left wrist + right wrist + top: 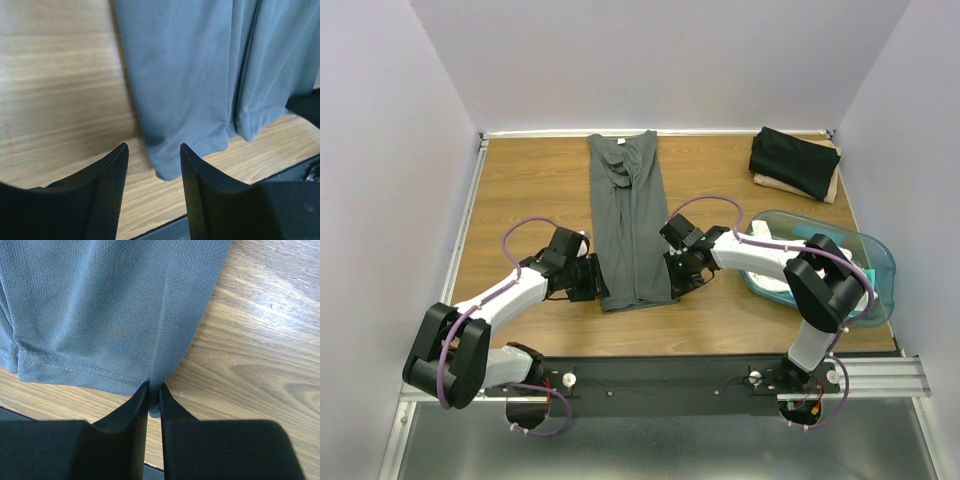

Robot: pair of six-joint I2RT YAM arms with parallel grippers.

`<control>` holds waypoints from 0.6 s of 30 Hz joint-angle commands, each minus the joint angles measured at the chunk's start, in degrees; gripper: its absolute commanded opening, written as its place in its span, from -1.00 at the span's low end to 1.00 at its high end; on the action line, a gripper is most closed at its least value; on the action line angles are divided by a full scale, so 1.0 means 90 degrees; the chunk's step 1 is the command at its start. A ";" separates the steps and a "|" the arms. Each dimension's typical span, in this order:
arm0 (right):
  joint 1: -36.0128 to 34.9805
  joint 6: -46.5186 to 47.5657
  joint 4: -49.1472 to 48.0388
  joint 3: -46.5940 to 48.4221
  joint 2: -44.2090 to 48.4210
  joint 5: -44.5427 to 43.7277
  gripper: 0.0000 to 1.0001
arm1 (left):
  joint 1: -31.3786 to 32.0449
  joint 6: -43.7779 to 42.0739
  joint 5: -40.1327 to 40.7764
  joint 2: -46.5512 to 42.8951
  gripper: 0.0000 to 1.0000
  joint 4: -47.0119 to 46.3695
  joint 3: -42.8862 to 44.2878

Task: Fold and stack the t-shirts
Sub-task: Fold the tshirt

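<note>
The dark grey t-shirt [628, 220] lies on the wooden table [530, 190], folded lengthwise into a long narrow strip. It runs from the 12 o'clock edge down past the middle toward 6 o'clock. Its collar is at the far end and its hem at the near end.

The left tool [598, 285] sits at the hem's near-left corner, at about 7 o'clock of the strip. In the left wrist view its fingers [112, 185] stand apart, open and gripping nothing. The shirt's corner [200, 75] lies flat on the wood just ahead of the gap between them.

The right tool [673, 283] is at the hem's near-right corner, at about 5 o'clock of the strip. In the right wrist view it [154, 386] is closed on the folded edge of the grey fabric [100, 305], right at the stitched hem. The cloth is pinched into a thin ridge between the two fingertips.

At about 1 o'clock on the table, a black t-shirt [795, 160] lies folded on top of a tan cloth [830, 185], well apart from the grey one. At 3 to 4 o'clock stands a teal tub [875, 260] with white fabric [763, 240] in it. The right arm reaches across the tub's near rim.
</note>
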State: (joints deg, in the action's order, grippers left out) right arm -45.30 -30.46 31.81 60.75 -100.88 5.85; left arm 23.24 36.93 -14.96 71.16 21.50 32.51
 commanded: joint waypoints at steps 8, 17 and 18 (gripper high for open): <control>-0.0006 -0.0034 -0.0029 -0.0178 -0.0207 0.0083 -0.60 | 0.0308 0.0340 -0.0232 -0.0016 -0.10 -0.0220 -0.0302; 0.0004 0.0005 -0.0019 -0.0110 -0.0256 0.0112 -0.60 | 0.0366 0.0379 -0.0164 0.0160 -0.37 -0.0172 -0.0282; 0.0004 0.0015 -0.0019 -0.0100 -0.0256 0.0112 -0.60 | 0.0386 0.0408 -0.0173 0.0180 -0.39 -0.0181 -0.0292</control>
State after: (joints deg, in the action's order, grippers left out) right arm -45.30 -30.44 31.48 60.69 -100.99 6.74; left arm 26.04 39.94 -16.10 71.94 20.21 30.17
